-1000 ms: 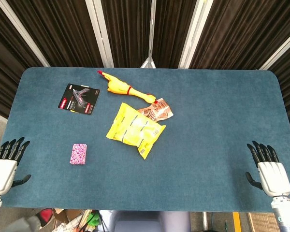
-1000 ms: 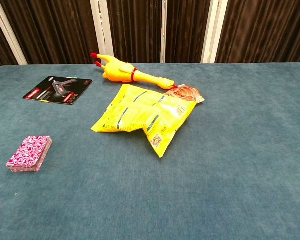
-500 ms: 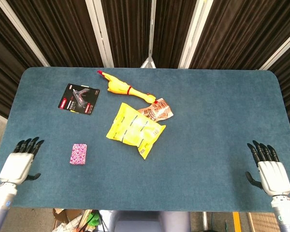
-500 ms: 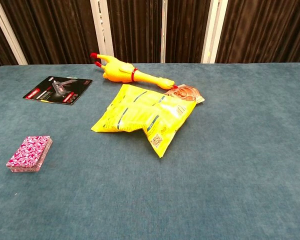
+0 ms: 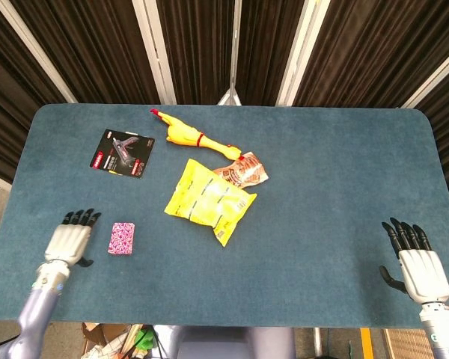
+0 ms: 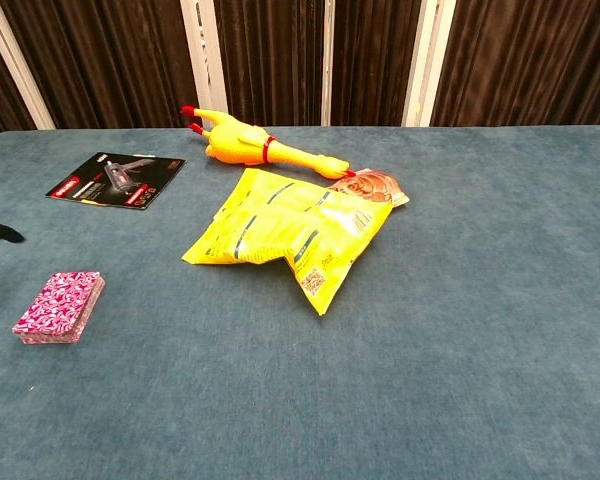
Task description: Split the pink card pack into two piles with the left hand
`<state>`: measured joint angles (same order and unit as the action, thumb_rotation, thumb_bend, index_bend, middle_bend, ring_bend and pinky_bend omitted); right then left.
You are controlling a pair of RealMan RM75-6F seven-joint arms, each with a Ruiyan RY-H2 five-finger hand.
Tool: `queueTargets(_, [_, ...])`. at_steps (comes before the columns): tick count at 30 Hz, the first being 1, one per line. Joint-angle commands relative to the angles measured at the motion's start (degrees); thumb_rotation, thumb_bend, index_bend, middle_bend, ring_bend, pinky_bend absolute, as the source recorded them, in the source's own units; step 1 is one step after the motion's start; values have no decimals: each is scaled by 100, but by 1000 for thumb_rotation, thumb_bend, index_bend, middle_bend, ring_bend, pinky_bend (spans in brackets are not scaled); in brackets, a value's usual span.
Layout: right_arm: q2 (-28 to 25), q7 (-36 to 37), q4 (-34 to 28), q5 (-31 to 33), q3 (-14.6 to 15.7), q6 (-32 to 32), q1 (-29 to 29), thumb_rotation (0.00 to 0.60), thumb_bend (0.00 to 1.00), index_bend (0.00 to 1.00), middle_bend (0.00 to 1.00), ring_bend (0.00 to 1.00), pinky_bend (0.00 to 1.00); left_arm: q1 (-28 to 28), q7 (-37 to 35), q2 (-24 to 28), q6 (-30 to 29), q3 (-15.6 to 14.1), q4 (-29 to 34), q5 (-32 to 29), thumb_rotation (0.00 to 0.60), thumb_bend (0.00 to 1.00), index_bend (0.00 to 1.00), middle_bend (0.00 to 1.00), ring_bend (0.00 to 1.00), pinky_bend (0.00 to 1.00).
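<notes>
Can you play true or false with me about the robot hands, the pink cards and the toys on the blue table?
1. The left hand is holding the pink patterned card pack. False: the hand is open beside the pack, with table showing between them.
2. The pink card pack is one single stack. True.
3. The yellow rubber chicken toy lies on top of the black product card with a tool picture. False: the chicken lies on the blue table, apart from the black card.
4. The right hand holds nothing. True.
5. The yellow crinkly snack bag is near the middle of the table. True.
</notes>
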<state>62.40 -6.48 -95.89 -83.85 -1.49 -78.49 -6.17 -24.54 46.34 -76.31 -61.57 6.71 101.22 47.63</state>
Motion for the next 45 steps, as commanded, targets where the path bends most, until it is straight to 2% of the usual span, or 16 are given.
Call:
queueTargets(1, [-14, 21, -9, -4, 2, -8, 6, 600, 363, 0, 0, 0, 28, -294, 277, -301, -49, 84, -71, -411, 600, 228, 46, 0, 0, 0])
queueTargets(12, [-6, 29, 0, -9, 2, 7, -7, 600, 363, 0, 0, 0, 28, -829, 650, -715, -176, 149, -219, -1253, 600, 260, 109, 0, 0, 0])
queueTargets(19, [-24, 35, -20, 6, -7, 25, -19, 600, 363, 0, 0, 0, 27, -1039, 707, -843, -250, 99, -239, -1514, 600, 304, 194, 0, 0, 0])
queueTargets(22, [-15, 37, -7, -9, 5, 12, -9, 600, 362, 0, 0, 0, 27, -1091, 692, -876, -281, 56, -255, -1562, 600, 332, 266, 0, 0, 0])
queueTargets(25, [-11, 45, -2, -14, 6, 4, -7, 600, 362, 0, 0, 0, 28, -1126, 658, -892, -317, 13, -265, -1576, 600, 362, 343, 0, 0, 0])
queueTargets(29, [-14, 48, -3, -23, 8, 1, -7, 600, 363, 0, 0, 0, 28, -1151, 563, -884, -354, -36, -269, -1543, 600, 386, 390, 0, 0, 0])
queueTargets(35, [-12, 43, -5, -25, 9, -8, -3, 600, 362, 0, 0, 0, 28, -1163, 367, -832, -365, -89, -246, -1440, 600, 416, 437, 0, 0, 0])
queueTargets(45, [-24, 63, -6, -26, 11, -9, -1, 600, 362, 0, 0, 0, 28, -1163, 39, -466, -523, -77, 10, -1001, 600, 424, 451, 0, 0, 0])
